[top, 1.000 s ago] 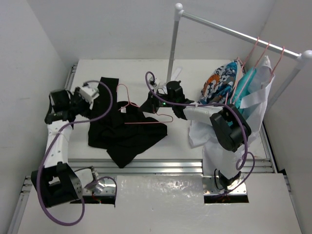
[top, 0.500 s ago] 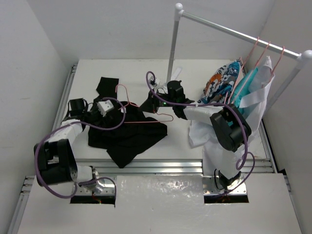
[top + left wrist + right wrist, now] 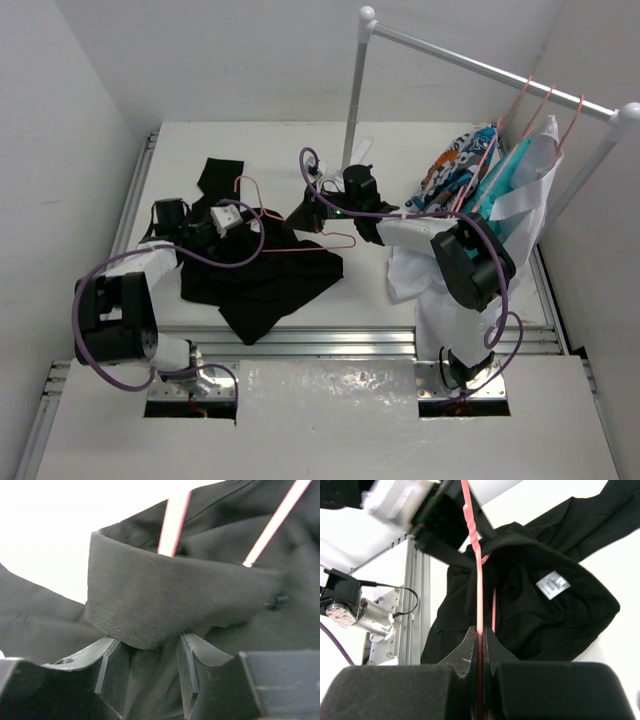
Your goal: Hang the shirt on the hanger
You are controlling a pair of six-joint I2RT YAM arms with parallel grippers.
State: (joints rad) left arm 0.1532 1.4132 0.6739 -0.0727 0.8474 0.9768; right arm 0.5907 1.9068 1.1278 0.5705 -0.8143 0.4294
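Note:
The black shirt point(image 3: 260, 275) lies crumpled on the white table, left of centre. The pink hanger point(image 3: 300, 250) lies across its upper part, with the hook toward the far left. My right gripper point(image 3: 305, 218) is shut on a hanger bar; the wrist view shows the bar point(image 3: 472, 540) pinched at my right gripper point(image 3: 481, 635), above the shirt point(image 3: 545, 625) and its white label point(image 3: 553, 585). My left gripper point(image 3: 238, 222) is at the shirt's collar edge. In its wrist view my left gripper point(image 3: 147, 655) is open, with a fold of shirt point(image 3: 165, 595) between the fingers and the hanger bars point(image 3: 172, 525) just behind.
A white clothes rack point(image 3: 355, 90) stands at the back right. It carries a patterned garment point(image 3: 455, 170), a teal one point(image 3: 505, 180) and a white one point(image 3: 530, 215) on pink hangers. A metal rail point(image 3: 300, 340) runs along the table's near edge. Walls close in on both sides.
My left gripper has come down and a little rightward onto the shirt's collar by the hanger hook. The right gripper and hanger have hardly moved.

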